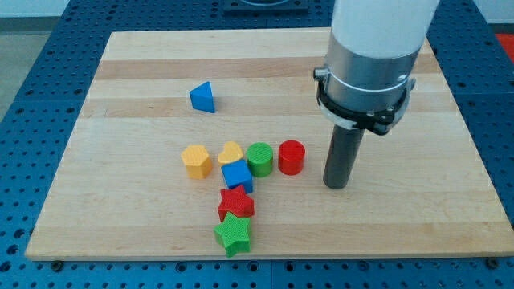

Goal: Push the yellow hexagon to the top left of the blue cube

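The yellow hexagon (196, 160) sits on the wooden board (144, 88), left of centre. The blue cube (237, 175) lies just to its lower right, with a small gap between them. A yellow heart (231, 152) rests against the cube's top edge. My tip (336, 185) stands on the board well to the view's right of these blocks, right of the red cylinder (291, 157), touching no block.
A green cylinder (259, 159) sits between the yellow heart and the red cylinder. A red star (235, 203) and a green star (233, 234) lie below the blue cube. A blue triangle (203, 97) lies alone toward the top left.
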{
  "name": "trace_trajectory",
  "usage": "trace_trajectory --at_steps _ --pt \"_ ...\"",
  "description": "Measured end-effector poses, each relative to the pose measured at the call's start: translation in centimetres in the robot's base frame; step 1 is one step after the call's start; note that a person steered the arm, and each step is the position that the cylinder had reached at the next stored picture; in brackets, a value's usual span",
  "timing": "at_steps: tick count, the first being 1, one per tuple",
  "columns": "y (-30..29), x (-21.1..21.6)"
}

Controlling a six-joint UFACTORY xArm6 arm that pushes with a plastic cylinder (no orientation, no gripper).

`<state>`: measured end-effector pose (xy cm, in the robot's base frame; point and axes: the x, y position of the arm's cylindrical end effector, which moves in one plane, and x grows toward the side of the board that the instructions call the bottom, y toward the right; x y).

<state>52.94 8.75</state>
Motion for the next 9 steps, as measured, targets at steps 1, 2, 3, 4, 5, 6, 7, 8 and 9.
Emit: trace_trajectory --at_steps 1,2,3,4,5,6,7,8,9 --pt "0.0 0.0" --pt "-0.3 0.4" --pt "-1.5 1.3" --pt "-1.6 1.3" --pt "-1.6 1.3" --pt "-1.8 1.3" --pt "-2.3 1.3" --pt "-3.6 1.3" --pt "-5.3 1.3"
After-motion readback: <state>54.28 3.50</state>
